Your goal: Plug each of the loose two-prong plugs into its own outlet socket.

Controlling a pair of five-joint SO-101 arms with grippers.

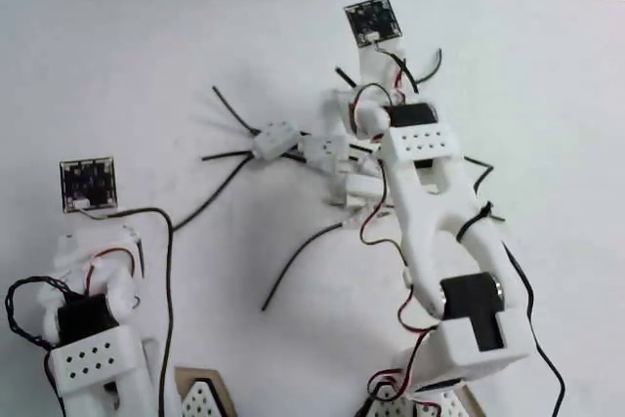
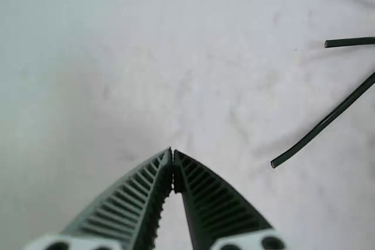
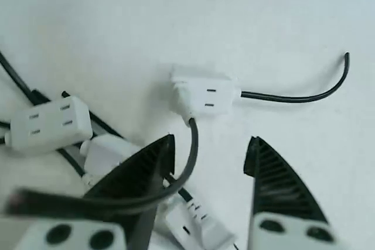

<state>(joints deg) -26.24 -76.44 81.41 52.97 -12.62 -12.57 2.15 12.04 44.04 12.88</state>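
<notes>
Right wrist view has the right claw (image 3: 211, 144) spread wide and empty just short of a white two-slot socket (image 3: 206, 96), which lies flat on the tabletop (image 3: 281, 16) with its lead (image 3: 293, 96) running off to one side. A black cord (image 3: 176, 180) crosses in front of one finger. A double socket (image 3: 50, 122) and more white connector bodies (image 3: 108, 153) lie tangled close by; I cannot tell which of them carry prongs. From above, the same cluster (image 1: 327, 151) sits mid-table under the right arm (image 1: 420, 202), well apart from the left arm (image 1: 93, 334). The left claw (image 2: 173, 156) is pressed together on nothing, over bare tabletop near two loose cord ends (image 2: 316, 130). These pieces look small, light and hard-shelled, with smooth plastic that would likely slip in a corner pinch. The stiff cords will probably drag neighbours along or twist a lifted piece. The safest hold, I judge, is across the flat sides of a body, just behind its face — never on the cord — with the socket braced so it does not skate away.
</notes>
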